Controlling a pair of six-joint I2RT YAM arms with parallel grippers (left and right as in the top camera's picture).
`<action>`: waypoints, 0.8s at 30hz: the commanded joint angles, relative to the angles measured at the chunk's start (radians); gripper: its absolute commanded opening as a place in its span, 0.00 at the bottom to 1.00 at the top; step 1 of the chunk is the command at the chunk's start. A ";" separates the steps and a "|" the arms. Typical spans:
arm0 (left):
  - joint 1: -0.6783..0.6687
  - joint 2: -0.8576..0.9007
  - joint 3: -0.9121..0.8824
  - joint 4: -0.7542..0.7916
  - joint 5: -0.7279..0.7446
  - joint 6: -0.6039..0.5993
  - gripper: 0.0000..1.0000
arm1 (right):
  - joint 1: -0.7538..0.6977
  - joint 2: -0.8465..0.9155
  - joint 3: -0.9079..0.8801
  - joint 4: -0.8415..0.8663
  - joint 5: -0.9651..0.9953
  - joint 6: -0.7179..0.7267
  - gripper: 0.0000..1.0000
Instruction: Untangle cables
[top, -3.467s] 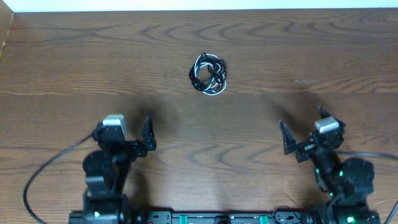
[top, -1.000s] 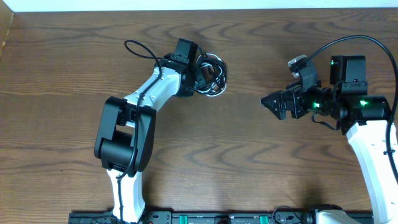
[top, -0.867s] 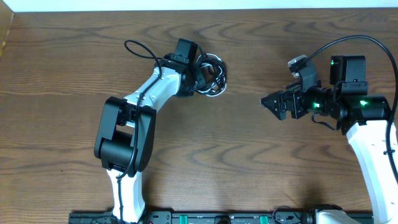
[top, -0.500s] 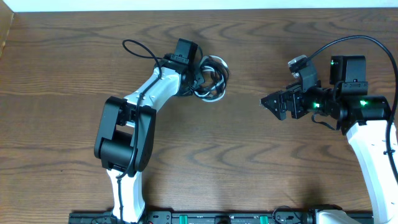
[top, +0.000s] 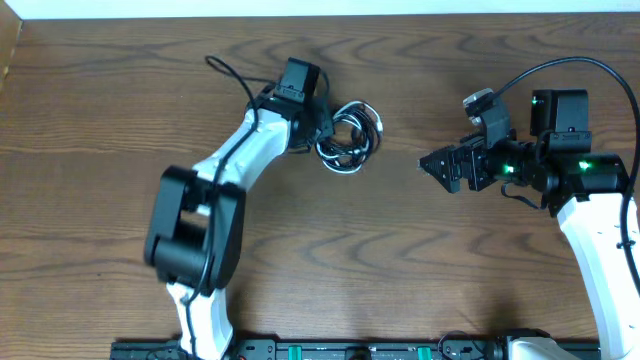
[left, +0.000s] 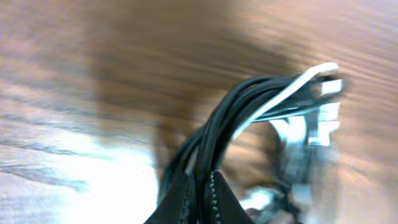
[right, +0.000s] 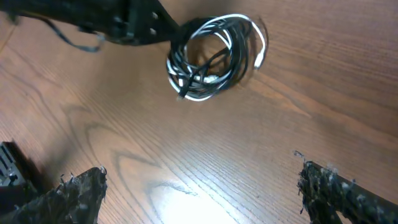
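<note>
The cables (top: 351, 136) are a black cord and a white cord coiled together in one small knotted bundle at the middle back of the table. My left gripper (top: 322, 129) is shut on the bundle's left edge. In the left wrist view its fingers (left: 219, 200) pinch several black strands, and the cables (left: 249, 109) loop up and away, blurred. My right gripper (top: 426, 165) hovers open to the right of the bundle, apart from it. From the right wrist view the cables (right: 214, 59) hang ahead, and the open right gripper (right: 199, 183) holds nothing.
The wooden table (top: 420, 270) spreads all around the bundle. The left arm's own thick black wire (top: 235, 78) arcs behind its wrist. A pale wall edge (top: 320, 8) runs along the back of the table.
My left gripper has shut on the cable bundle and dragged it a little to the right and nearer. The right arm has moved a little to the left and farther back.
</note>
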 joint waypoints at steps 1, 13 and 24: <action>-0.043 -0.167 0.005 0.002 0.088 0.154 0.07 | -0.002 0.005 0.018 0.008 -0.002 0.041 0.97; -0.079 -0.374 0.005 -0.024 0.224 0.106 0.07 | 0.015 0.005 0.018 0.103 -0.018 0.191 0.97; -0.042 -0.500 0.017 -0.011 0.395 0.039 0.07 | 0.018 0.005 0.018 0.116 -0.018 0.227 0.96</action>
